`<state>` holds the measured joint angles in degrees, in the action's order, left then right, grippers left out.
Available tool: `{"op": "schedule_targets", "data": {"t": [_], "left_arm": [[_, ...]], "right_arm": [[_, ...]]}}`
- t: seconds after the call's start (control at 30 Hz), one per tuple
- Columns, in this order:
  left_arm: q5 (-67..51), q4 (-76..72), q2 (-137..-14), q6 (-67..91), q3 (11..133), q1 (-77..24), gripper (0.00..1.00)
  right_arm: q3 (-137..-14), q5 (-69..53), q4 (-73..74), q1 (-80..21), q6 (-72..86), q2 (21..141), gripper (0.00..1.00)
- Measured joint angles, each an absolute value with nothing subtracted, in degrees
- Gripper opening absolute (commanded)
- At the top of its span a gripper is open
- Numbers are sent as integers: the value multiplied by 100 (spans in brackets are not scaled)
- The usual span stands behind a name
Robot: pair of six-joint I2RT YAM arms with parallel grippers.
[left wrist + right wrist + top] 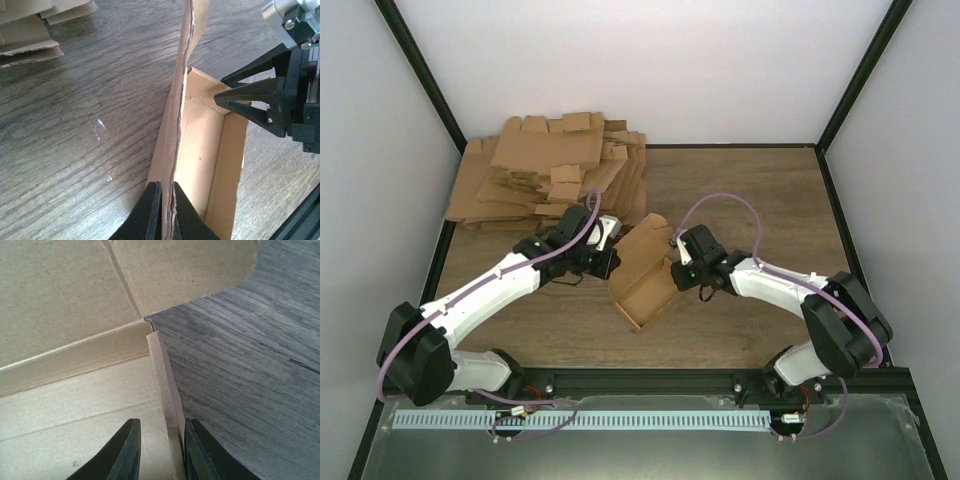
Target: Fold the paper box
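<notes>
Plain white walls (pixel 650 60) with black corner posts (pixel 422 70) are enclosing me, and soft even light is falling on my dark wooden table (pixel 760 200).

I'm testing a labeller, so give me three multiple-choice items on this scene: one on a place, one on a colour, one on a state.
1. Where on the table is the pile of flat blanks?
A far left
B near right
C centre

2. What colour is the paper box?
A white
B brown
C blue

3. The left hand is:
A open in the air
B shut on a box wall
C resting on the pile

Answers:
1 A: the top view shows the pile at the far left edge.
2 B: it is plain brown cardboard in every view.
3 B: its fingers pinch the upright wall in its wrist view.
</notes>
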<state>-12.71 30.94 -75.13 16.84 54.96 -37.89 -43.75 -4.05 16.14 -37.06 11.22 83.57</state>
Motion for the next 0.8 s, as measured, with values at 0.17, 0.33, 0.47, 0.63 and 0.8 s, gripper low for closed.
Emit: {"op": "schedule_targets", "data": {"t": [0.17,0.33,0.47,0.63,0.8], "left_arm": [[-1404,3118,-7520,1660,5529,-3758,4],[-1492,3146,-7601,1605,5607,-3723,4],[-1538,3179,-7682,1557,5675,-3660,4],[-1579,3190,-7719,1492,5706,-3605,4],[-1651,3166,-7800,1437,5763,-3573,5]], "right_arm": [[-4294,-12,1444,-3905,1100,8385,27],[-4475,445,1564,-4117,893,8766,30],[-4724,744,1791,-4152,749,9111,29],[-4943,1009,1944,-4163,556,9400,12],[-4989,1061,2025,-4204,467,9426,1]]}}
